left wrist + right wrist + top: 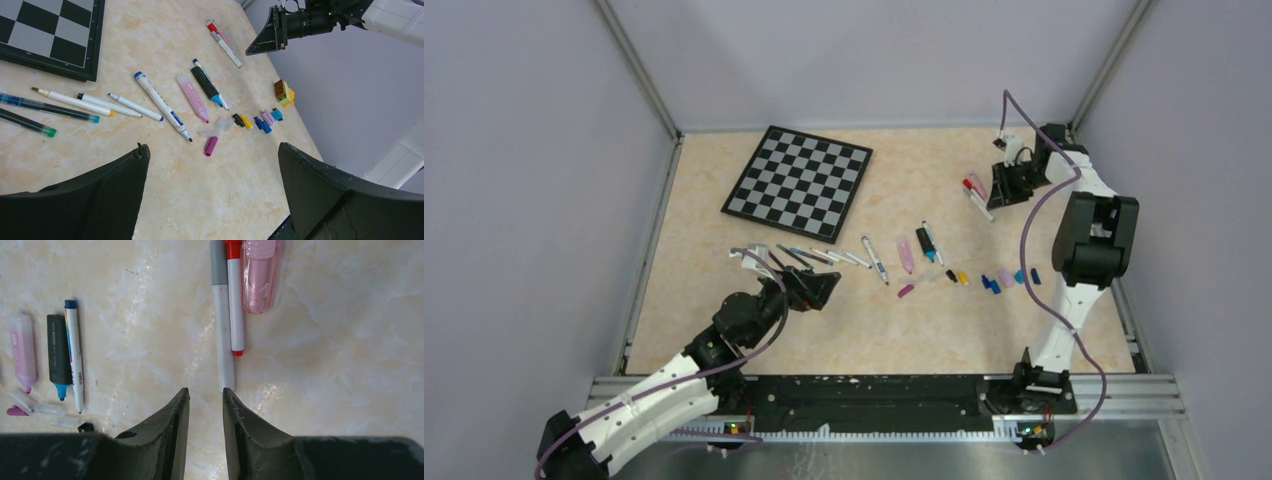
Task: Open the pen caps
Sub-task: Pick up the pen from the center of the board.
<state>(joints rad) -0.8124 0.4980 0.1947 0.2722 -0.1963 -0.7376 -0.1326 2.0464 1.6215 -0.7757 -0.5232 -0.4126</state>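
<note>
At the far right of the table (904,340), the right claw (206,390) was seen drawn narrow, only a slim gap left between its jaws, and nothing was gripped in that gap. Just beyond its fingertips (177,405) a grey-capped white pen (222,330) was laid out, its bare end right at one tip; whether contact was made could not be told. Tight against it a red-capped pen (235,305) was lined up, with a pink translucent piece (259,275) set beside that.

At the near left, the left claw (824,287) was held spread wide, empty, with nothing touched. Before it a fan of thin pens (95,102) was spread near the chessboard (799,183). Further right a blue-ended white marker (160,105), a pink highlighter (192,97) and a black highlighter (205,84) were laid side by side. Past their tips the loose caps (994,280) were gathered: a magenta cap (210,146) nearest, three clear caps (217,129), then a black cap (237,120) just beside a yellow cap (245,121), with blue, lilac and teal caps (268,117) bunched beyond. A yellow-orange block (284,92) was seen apart from them.
</note>
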